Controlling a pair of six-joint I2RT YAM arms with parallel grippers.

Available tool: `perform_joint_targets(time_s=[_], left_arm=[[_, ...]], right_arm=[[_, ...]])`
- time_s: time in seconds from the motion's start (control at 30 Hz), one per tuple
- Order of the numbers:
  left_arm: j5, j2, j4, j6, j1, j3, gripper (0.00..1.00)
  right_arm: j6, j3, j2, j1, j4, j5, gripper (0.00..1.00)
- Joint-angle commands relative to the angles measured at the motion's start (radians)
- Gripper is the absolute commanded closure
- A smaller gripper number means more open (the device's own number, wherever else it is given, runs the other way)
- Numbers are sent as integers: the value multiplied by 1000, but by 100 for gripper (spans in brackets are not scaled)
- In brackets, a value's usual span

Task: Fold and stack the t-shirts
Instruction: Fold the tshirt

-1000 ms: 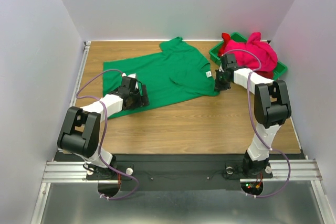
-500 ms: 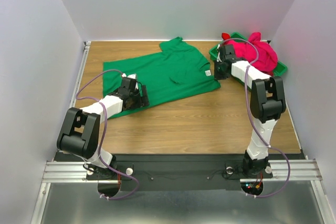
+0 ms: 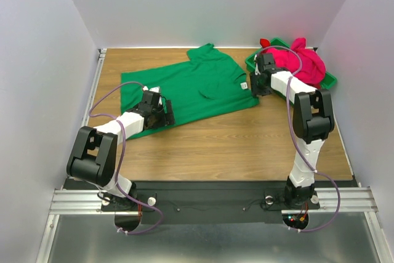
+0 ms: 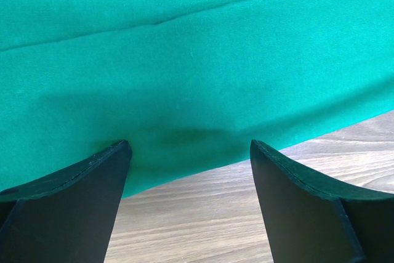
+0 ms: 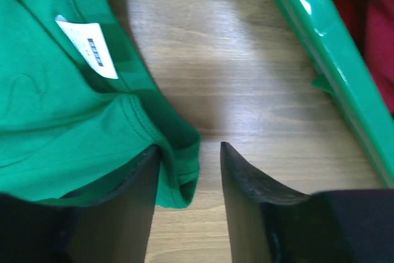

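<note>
Green tee (image 3: 197, 90), flat-ish, w/ white label (image 5: 86, 50)

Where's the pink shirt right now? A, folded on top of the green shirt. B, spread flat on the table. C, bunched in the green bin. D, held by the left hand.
C: the pink shirt sits heaped in the green bin at the far right of the table, apart from the green shirt spread on the wood.

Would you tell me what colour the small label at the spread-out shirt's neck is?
The label is white with dark print, clearest in the right wrist view.
</note>
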Motion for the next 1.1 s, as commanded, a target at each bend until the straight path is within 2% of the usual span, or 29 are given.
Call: perform_joint_targets(time_s=[0.0,0.17,0.37,0.57,0.8,1.07], left_arm=[[-26,1,-142,-3,3,-31,9],[-10,-51,-181,-10,3,29,9],[4,-118,-229,-42,1,116,9],[-23,-128,-252,-77,3,136,9],[-94,-118,-226,-115,3,67,9],[-105,-31,-151,-154,3,30,8]], right_arm=[[-33,1,-74,-5,-17,64,47],[-16,14,-151,-3,-41,36,44],[63,47,-203,9,-49,-126,40],[105,95,-143,49,-49,-203,39],[125,129,-70,101,-41,-284,39],[151,73,1,106,6,-309,39]])
